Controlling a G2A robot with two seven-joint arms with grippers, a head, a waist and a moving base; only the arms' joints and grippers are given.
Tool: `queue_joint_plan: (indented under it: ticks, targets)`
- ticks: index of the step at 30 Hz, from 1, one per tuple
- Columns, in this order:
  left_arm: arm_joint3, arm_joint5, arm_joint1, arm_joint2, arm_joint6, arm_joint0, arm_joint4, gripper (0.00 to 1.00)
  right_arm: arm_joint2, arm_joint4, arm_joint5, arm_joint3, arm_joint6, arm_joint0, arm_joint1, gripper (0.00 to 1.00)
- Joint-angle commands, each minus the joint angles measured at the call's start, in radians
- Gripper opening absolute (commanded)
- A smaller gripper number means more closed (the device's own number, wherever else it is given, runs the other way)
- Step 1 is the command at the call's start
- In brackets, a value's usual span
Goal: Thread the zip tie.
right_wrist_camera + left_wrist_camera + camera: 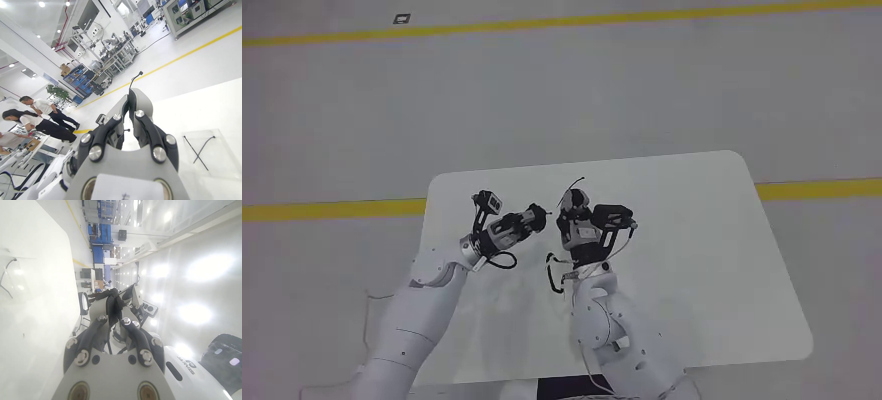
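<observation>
Zip tie (140, 72) is clamped in the right hand (129, 94), head projecting toward the table's (692, 250) far edge; the left hand (539, 214), pressed together, is held just beside.

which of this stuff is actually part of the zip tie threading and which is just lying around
In the job:
- zip tie, pinched in the right gripper
- left gripper, shut, close to the right one

Lying about:
- two spare zip ties, crossed in a clear tray on the table
</observation>
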Motion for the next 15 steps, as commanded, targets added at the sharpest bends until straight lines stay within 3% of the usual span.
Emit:
queue_joint_plan:
  ticks: [1,15]
  targets:
    - [0.0,0.0,0.0,-0.001,0.0,0.0,0.0,0.0,0.0,0.0,-0.001,0.0,0.0,0.0,0.0,0.0]
    - [0.0,0.0,0.0,-0.001,0.0,0.0,0.0,0.0,-0.003,-0.008,-0.01,0.003,0.01,0.0,0.004,0.0]
